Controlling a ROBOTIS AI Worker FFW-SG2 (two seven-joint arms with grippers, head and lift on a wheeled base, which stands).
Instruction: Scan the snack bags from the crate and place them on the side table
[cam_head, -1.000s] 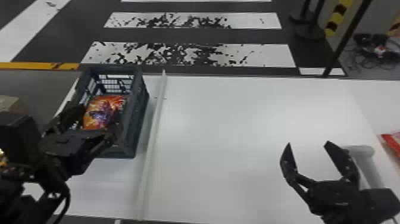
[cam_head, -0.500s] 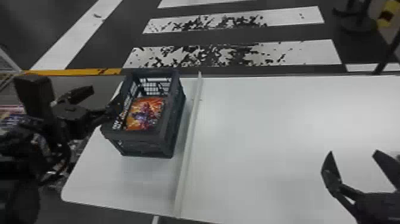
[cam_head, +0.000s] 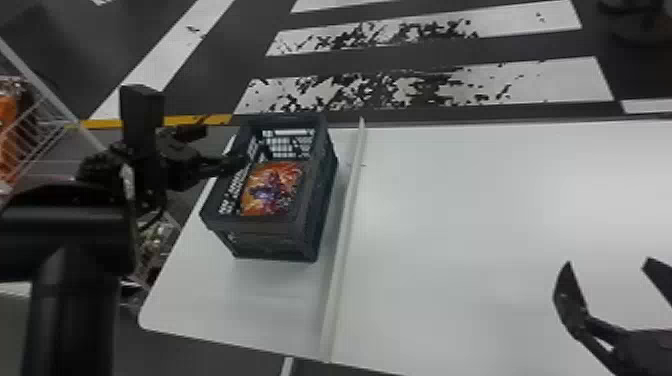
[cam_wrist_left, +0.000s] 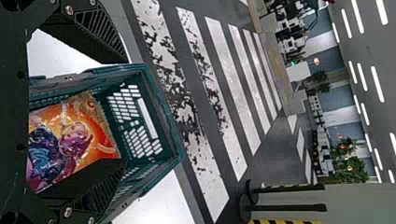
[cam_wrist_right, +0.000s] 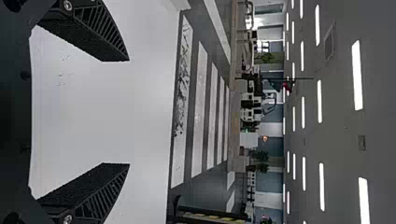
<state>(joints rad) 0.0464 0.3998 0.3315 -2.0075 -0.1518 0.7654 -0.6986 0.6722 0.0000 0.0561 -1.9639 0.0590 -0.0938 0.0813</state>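
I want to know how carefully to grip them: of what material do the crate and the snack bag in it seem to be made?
The crate looks like moulded hard plastic, dull and dark, judging by its thick rim and gridded walls. The snack bag is probably thin plastic film, perhaps foil-lined, with a glossy printed finish; its bright glints suggest this.

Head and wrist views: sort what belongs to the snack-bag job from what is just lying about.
For the job:
crate
snack bag inside it
white table
left pincer
right pincer

Apparently just about:
wire cage with orange packets
black post
green plant
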